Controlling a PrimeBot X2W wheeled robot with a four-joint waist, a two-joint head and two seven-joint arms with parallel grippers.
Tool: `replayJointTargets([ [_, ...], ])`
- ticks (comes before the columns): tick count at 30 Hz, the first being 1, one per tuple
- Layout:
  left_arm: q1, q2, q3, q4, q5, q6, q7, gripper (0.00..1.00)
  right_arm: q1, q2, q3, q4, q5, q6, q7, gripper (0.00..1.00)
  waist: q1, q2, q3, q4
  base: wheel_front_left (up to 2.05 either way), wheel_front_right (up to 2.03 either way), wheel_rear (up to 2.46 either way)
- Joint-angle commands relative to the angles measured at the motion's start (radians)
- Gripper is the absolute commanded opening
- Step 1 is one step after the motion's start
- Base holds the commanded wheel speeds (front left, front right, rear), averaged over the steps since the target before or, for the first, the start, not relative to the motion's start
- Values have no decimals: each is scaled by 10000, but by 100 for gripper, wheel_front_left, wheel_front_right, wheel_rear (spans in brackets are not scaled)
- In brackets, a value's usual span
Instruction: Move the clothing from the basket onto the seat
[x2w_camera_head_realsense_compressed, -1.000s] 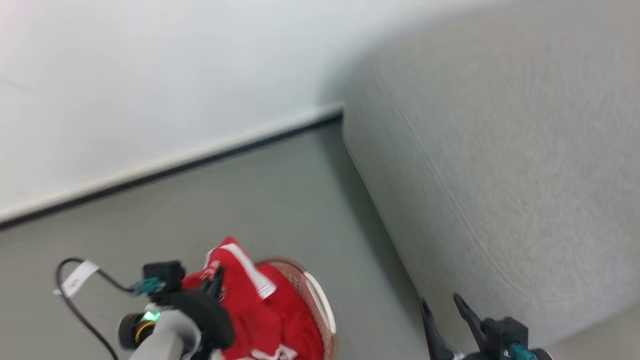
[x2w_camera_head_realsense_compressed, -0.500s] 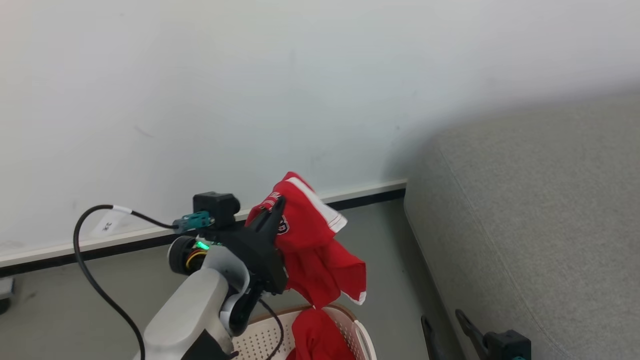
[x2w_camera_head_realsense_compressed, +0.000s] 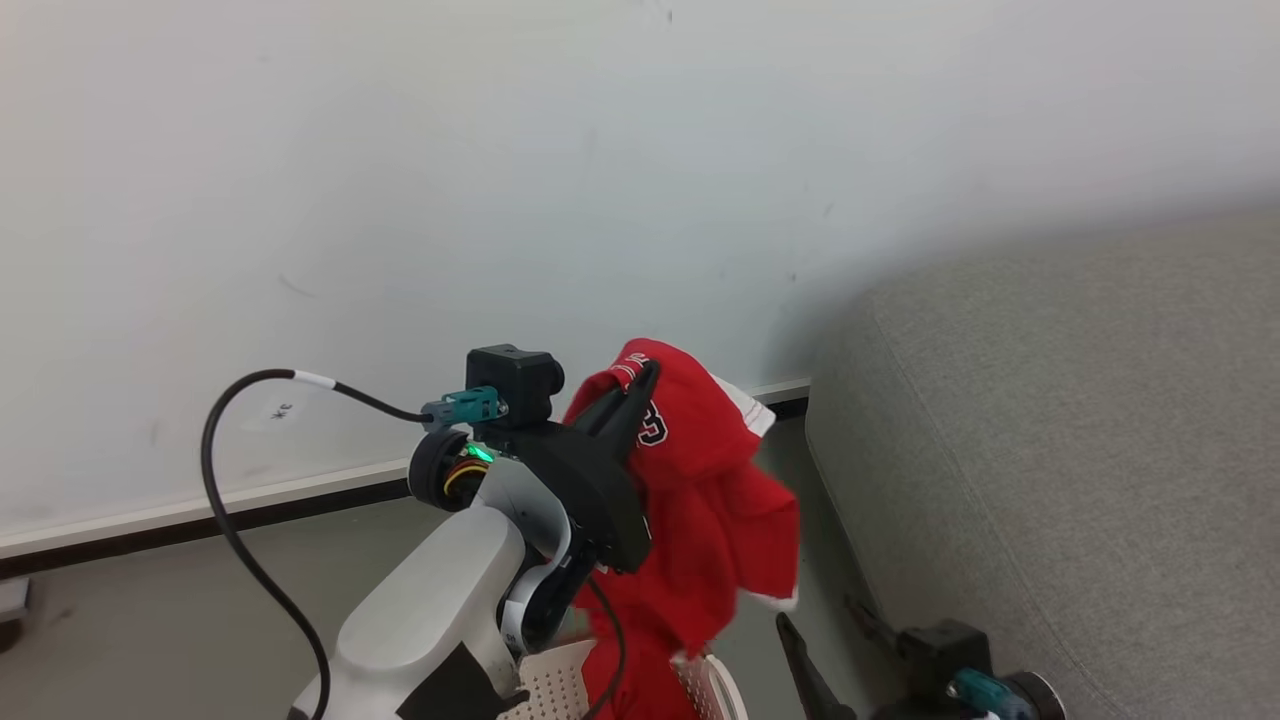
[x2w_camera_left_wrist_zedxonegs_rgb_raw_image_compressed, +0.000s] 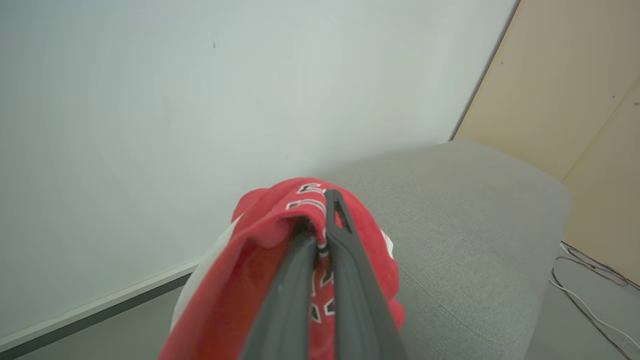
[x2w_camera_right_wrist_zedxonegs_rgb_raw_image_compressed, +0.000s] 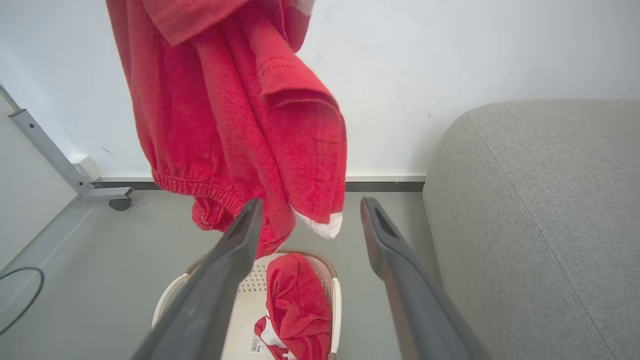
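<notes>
The right pincer (x2w_camera_right_wrist_zedxonegs_rgb_raw_image_compressed: 311, 202) is nearest. It sits low, just to the seat side of the basket (x2w_camera_right_wrist_zedxonegs_rgb_raw_image_compressed: 336, 300), with its two dark fingers spread wide and nothing between them. The basket stands on the grey floor (x2w_camera_right_wrist_zedxonegs_rgb_raw_image_compressed: 100, 260). It is cream, with perforated walls and a brown rim band. Inside it a second red garment (x2w_camera_right_wrist_zedxonegs_rgb_raw_image_compressed: 297, 295) lies bunched against the wall nearest the seat, with a white label at its near end.

Above the basket, the left pincer (x2w_camera_head_realsense_compressed: 640, 385) is clamped tight on a red garment (x2w_camera_head_realsense_compressed: 710, 500), pinching a fold beside the white lettering. The cloth drapes over the fingertips and hangs toward the basket, showing an elastic hem and a white-trimmed corner. Whether its lowest folds touch the basket I cannot tell. A black cable (x2w_camera_head_realsense_compressed: 230, 520) loops out from the left wrist.

The seat (x2w_camera_head_realsense_compressed: 1050, 450), in grey woven fabric with a rounded edge, stands close beside the basket on the robot's right.

Beyond the basket the floor runs to a dark skirting strip (x2w_camera_right_wrist_zedxonegs_rgb_raw_image_compressed: 380, 186) and a white wall (x2w_camera_head_realsense_compressed: 500, 150). A grey metal leg (x2w_camera_right_wrist_zedxonegs_rgb_raw_image_compressed: 50, 150) on a caster stands against the wall, left of the basket.
</notes>
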Motion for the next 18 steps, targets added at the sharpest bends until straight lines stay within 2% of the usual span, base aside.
replayJointTargets([
  [1,-177,8,-119,-47,-107,38,-42,0,-248,-105,175,43,122,4,122,100,0,0,10,-64,0,0,0],
  [11,-430,6,-1085,-262,-798,222,-89,0,-2311,-447,1386,1072,959,4,1309,100,0,0,85,36,0,0,0],
  [18,-688,4,-1741,-462,-1428,330,-175,0,-3497,-96,2011,2311,1780,4,1390,100,0,0,87,345,0,0,0],
])
